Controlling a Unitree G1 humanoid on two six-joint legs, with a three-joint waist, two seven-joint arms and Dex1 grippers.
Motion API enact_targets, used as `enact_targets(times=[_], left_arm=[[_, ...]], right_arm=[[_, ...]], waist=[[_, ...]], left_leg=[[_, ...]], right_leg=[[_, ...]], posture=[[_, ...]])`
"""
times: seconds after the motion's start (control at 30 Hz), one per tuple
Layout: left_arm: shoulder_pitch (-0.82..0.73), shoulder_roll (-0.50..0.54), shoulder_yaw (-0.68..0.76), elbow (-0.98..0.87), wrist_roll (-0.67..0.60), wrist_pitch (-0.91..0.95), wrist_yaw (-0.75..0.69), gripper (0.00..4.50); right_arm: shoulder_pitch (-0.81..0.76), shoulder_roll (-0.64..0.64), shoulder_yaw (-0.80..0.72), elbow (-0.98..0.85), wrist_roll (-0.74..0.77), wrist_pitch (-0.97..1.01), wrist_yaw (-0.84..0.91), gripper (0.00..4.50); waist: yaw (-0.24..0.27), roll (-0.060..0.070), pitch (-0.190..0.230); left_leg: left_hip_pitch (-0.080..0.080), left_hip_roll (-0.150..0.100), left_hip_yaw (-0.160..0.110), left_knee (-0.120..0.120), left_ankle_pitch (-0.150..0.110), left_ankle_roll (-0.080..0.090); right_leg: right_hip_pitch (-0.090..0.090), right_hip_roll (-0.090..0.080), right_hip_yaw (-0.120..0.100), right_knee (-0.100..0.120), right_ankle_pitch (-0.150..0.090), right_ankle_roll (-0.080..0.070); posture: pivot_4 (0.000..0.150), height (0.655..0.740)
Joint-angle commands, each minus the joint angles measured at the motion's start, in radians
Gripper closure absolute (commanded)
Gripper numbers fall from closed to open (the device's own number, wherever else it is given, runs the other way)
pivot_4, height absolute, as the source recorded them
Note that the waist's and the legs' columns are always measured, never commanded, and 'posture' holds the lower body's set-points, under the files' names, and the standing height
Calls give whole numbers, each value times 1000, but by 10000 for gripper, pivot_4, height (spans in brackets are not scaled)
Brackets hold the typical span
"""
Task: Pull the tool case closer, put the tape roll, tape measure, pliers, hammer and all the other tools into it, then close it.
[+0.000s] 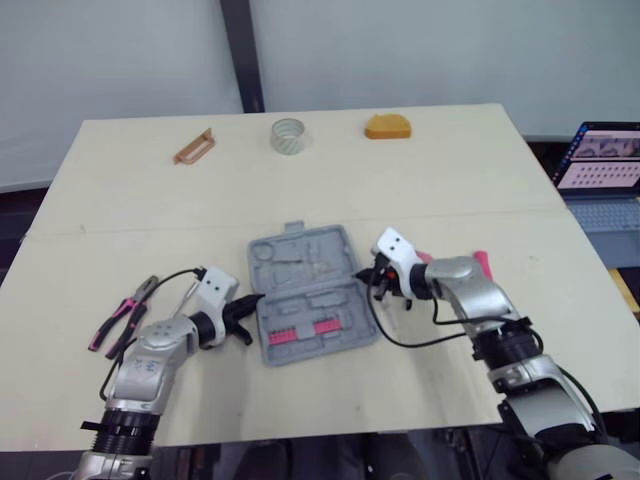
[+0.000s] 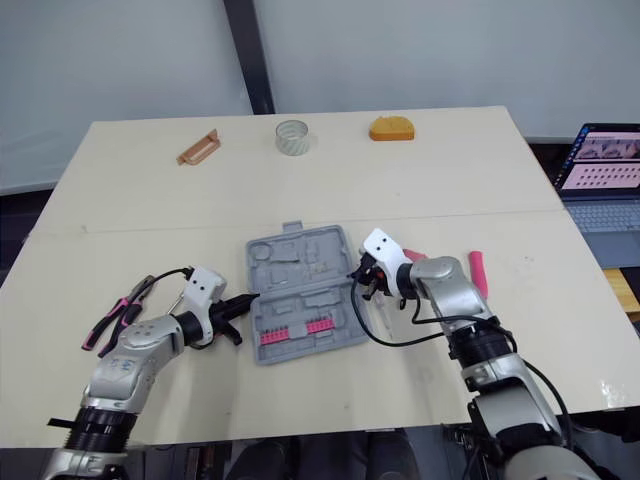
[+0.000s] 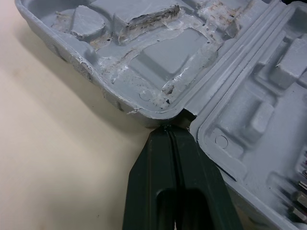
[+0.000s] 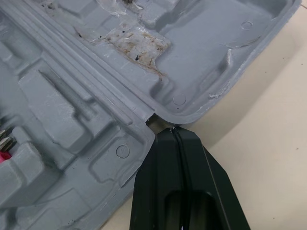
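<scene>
The pink-handled tool (image 2: 478, 272) near the pale wooden desk's (image 2: 450, 180) right edge is partly hidden behind the silver right arm (image 2: 445, 285); its kind is unclear

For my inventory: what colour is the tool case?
The tool case is grey; left eye view shows it best.

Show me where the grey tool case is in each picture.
Left eye view: tool case open, near the centre.
Right eye view: near the centre too.
Left wrist view: beyond left gripper.
Right wrist view: beyond right gripper.
Shared landmark: hinge notch between its halves.
</scene>
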Motion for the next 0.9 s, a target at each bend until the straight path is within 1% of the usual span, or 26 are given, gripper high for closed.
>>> enact_targets(times=[0.03,0.23,0.5,0.7,0.9], left_arm=[[22,18,-16,-46,-9,-1,-44,45000],[75,62,-19,-104,-21,28,-99,45000],[136,104,-35,-173,-23,65,-147,45000],[187,132,-52,-237,-28,88,-174,45000],[221,174,-63,-277,-28,113,-199,45000]], right_arm=[[22,-5,11,-107,36,23,45,44640],[90,-41,19,-247,65,89,91,44640],[183,-90,38,-399,100,174,107,44640],[255,-123,40,-483,122,214,99,44640],[294,-138,40,-547,146,253,89,44640]], waist=[[0,0,0],[1,0,0],[4,0,0],[4,0,0],[5,0,0]], left_leg=[[0,0,0,0,0,0],[0,0,0,0,0,0],[0,0,0,0,0,0],[0,0,0,0,0,0],[0,1,0,-1,0,0]], right_leg=[[0,0,0,0,0,0],[0,0,-1,0,0,0],[0,0,-1,-1,0,0],[0,0,0,-1,0,0],[1,0,0,-2,0,-1]], posture=[[1500,7400],[1500,7400],[1500,7400],[1500,7400],[1500,7400]])
